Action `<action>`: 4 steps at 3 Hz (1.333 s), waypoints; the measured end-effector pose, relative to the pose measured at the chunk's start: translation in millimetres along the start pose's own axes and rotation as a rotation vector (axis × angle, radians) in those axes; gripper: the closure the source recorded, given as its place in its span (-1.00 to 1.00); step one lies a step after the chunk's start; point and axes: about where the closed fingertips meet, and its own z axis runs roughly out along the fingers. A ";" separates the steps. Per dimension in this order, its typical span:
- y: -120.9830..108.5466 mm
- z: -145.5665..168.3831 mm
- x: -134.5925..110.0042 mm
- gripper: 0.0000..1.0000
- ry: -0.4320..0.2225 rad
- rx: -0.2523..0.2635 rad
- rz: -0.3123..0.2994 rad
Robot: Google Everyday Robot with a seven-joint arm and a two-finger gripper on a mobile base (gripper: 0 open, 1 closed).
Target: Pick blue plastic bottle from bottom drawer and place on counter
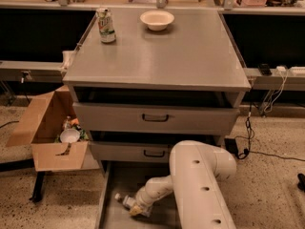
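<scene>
1. Blue plastic bottle (123, 200) lies on its side, white cap pointing left, in the open bottom drawer (118, 175)
2. Gripper (136, 209) at the bottle's body
3. Grey counter (162, 61) sits above

1. My gripper (137, 210) sits low in the bottom drawer (106, 194), right by the blue plastic bottle (125, 202), with the left wall near.
2. A handled drawer front (155, 152) overhangs behind.
3. On the counter (181, 56), the can (106, 26) and bowl (157, 19) crowd the rear; the front lies open.
</scene>
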 end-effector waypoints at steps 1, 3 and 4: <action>-0.3 1.2 -0.9 0.23 -0.009 0.003 -0.015; 10.1 -38.4 -14.0 1.00 -0.134 0.027 -0.107; 37.0 -81.6 -32.1 1.00 -0.249 -0.017 -0.199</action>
